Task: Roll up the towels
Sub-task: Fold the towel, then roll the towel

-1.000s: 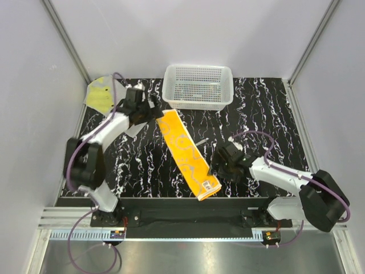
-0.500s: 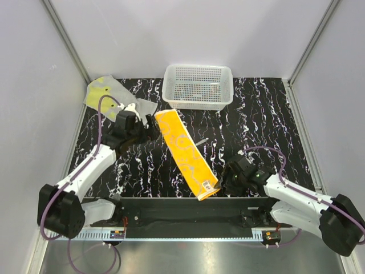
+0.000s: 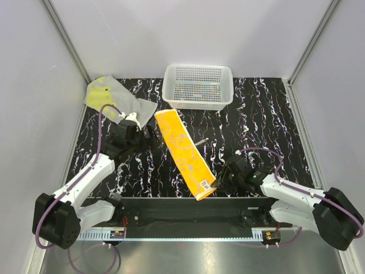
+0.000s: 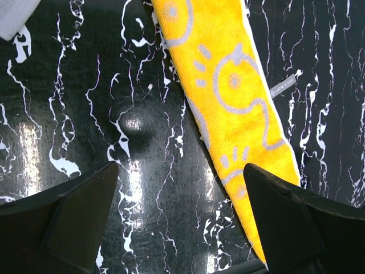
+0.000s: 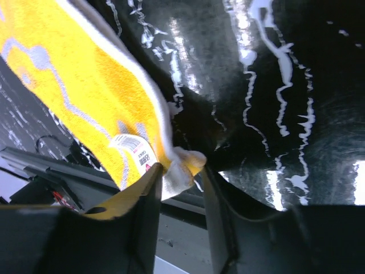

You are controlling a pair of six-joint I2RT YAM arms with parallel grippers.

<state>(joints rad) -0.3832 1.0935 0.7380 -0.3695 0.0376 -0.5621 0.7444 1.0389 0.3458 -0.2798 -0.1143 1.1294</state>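
The orange towel lies folded into a long strip, running diagonally from mid-table to the front edge. Its white-marked surface shows in the left wrist view and the right wrist view. My right gripper sits at the strip's near end. Its jaws are closed narrow on the bunched corner beside the label. My left gripper hovers open over bare table just left of the strip's far half. The grey towel lies flat at the far left corner.
A white perforated basket stands at the back centre. A small grey tag lies on the table right of the strip. The black front rail runs just below the towel's near end. Grey walls close in both sides.
My right gripper moved slightly toward me to the orange towel's near corner and closed from wide open onto it. My left arm drew back toward me, uncovering the grey towel.
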